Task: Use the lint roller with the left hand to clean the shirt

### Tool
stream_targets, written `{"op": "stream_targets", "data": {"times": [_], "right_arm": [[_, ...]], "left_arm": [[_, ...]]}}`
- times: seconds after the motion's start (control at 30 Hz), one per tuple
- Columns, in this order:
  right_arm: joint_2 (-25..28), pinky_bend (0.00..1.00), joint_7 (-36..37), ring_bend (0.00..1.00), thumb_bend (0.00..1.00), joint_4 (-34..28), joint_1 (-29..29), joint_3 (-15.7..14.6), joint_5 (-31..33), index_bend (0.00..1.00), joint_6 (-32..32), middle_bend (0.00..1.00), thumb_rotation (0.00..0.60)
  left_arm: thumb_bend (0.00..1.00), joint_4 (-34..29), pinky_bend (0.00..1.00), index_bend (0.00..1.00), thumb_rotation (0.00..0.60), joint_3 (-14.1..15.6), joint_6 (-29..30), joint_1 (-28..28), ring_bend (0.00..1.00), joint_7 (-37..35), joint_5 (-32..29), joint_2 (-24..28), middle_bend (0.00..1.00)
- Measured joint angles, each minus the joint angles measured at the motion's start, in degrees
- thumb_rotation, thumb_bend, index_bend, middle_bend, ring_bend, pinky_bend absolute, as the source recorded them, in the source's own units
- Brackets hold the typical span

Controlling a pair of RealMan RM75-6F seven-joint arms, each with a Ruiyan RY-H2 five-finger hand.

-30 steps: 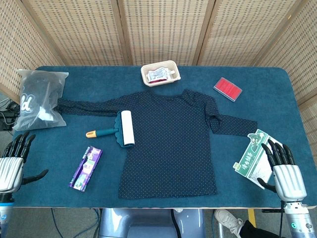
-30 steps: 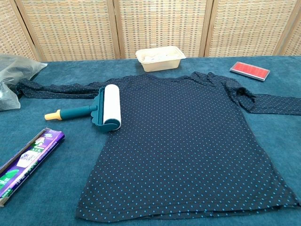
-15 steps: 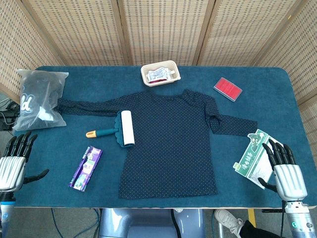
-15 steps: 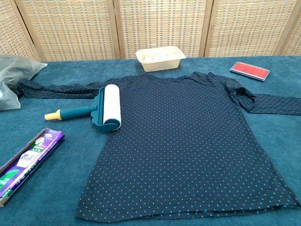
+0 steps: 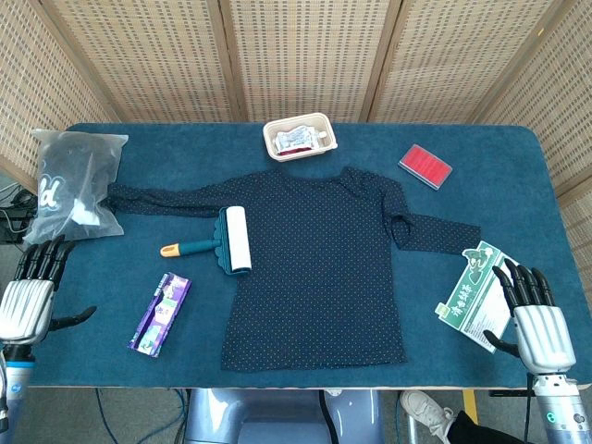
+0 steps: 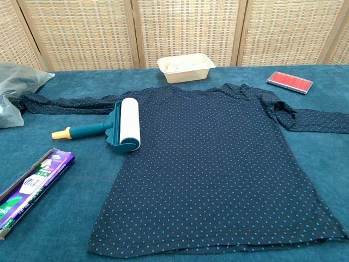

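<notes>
A dark blue dotted shirt [image 5: 324,254] [image 6: 218,164] lies flat in the middle of the blue table. The lint roller [image 5: 222,241] [image 6: 112,130], with a white roll, teal frame and orange-tipped handle, lies at the shirt's left edge, roll on the fabric, handle pointing left. My left hand [image 5: 32,291] hovers at the table's front left corner, fingers spread, holding nothing, well left of the roller. My right hand [image 5: 532,310] hovers at the front right corner, fingers apart and empty, beside a green and white card [image 5: 474,291]. Neither hand shows in the chest view.
A purple packet [image 5: 160,313] [image 6: 32,188] lies front left. A grey plastic bag [image 5: 76,183] sits at the left edge, over the sleeve's end. A cream tray [image 5: 300,137] [image 6: 186,68] stands at the back, and a red pad [image 5: 425,166] [image 6: 289,82] back right.
My left hand has drifted slightly forward along the table's left edge. The roller, shirt and right hand have stayed put.
</notes>
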Motion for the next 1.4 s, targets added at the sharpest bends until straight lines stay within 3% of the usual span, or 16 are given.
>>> {"op": "stream_targets", "data": {"times": [0.17,0.23,0.27,0.33,0.43,0.6,0.67,0.83,0.93,1.13,1.23,1.4], "right_arm": [[-0.2,0.01,0.3,0.00,0.16,0.6,0.2,0.2,0.6,0.00,-0.4,0.00,0.600],[-0.3,0.01,0.4,0.00,0.16,0.8,0.2,0.3,0.7,0.00,-0.6,0.00,0.600],[-0.3,0.01,0.4,0.00,0.16,1.0,0.3,0.3,0.8,0.00,-0.7,0.00,0.600],[-0.5,0.01,0.4,0.00,0.16,1.3,0.4,0.3,1.0,0.00,-1.0,0.00,0.600],[-0.8,0.01,0.5,0.00,0.16,2.0,0.6,0.5,1.6,0.00,-1.6,0.00,0.600],[-1.4,0.01,0.8,0.00,0.16,3.3,1.0,0.8,2.9,0.00,-2.8,0.00,0.600],[-1.6,0.01,0.9,0.00,0.16,3.7,1.1,0.9,3.2,0.00,-3.1,0.00,0.600],[-1.8,0.01,1.4,0.00,0.16,4.1,1.1,1.1,3.3,0.00,-2.9,0.00,0.600],[-1.9,0.01,1.5,0.00,0.16,4.5,1.2,1.2,3.5,0.00,-3.0,0.00,0.600],[-2.0,0.01,1.7,0.00,0.16,4.8,1.3,1.2,3.9,0.00,-3.5,0.00,0.600],[-2.0,0.01,1.8,0.00,0.16,4.9,1.3,1.1,4.2,0.00,-3.8,0.00,0.600],[-1.9,0.01,2.1,0.00,0.16,5.0,1.3,1.2,4.3,0.00,-3.9,0.00,0.600]], "left_arm": [[0.00,-0.5,0.21,0.00,0.600,-3.0,-7.3,-5.0,0.02,-0.5,-3.5,1.2,0.00],[0.04,-0.7,0.34,0.00,0.600,-4.6,-10.0,-7.2,0.17,-0.5,-5.5,1.8,0.02],[0.05,-0.8,0.38,0.00,0.600,-5.2,-11.1,-8.1,0.24,-0.5,-6.4,2.1,0.06],[0.07,-1.0,0.48,0.00,0.600,-6.6,-13.3,-9.9,0.40,-0.4,-8.2,2.5,0.22],[0.09,-1.3,0.54,0.05,0.600,-7.7,-16.9,-12.1,0.52,0.0,-11.0,3.0,0.42],[0.16,-0.9,0.63,0.23,0.600,-9.3,-21.6,-16.1,0.63,3.1,-16.2,3.1,0.62],[0.20,0.0,0.65,0.26,0.600,-9.6,-22.7,-17.7,0.65,6.3,-18.2,2.4,0.65],[0.20,2.6,0.66,0.40,0.600,-9.8,-26.0,-22.4,0.68,14.6,-26.2,-0.5,0.69],[0.20,4.7,0.66,0.43,0.600,-9.6,-28.1,-25.2,0.68,18.6,-31.2,-2.5,0.69],[0.21,9.3,0.66,0.43,0.600,-8.4,-30.5,-30.3,0.68,25.0,-38.8,-7.5,0.69],[0.28,11.1,0.66,0.41,0.600,-7.6,-30.8,-32.1,0.68,27.1,-40.8,-9.4,0.70],[0.28,12.5,0.66,0.43,0.600,-6.8,-30.9,-34.2,0.68,29.2,-43.0,-11.5,0.70]]}}
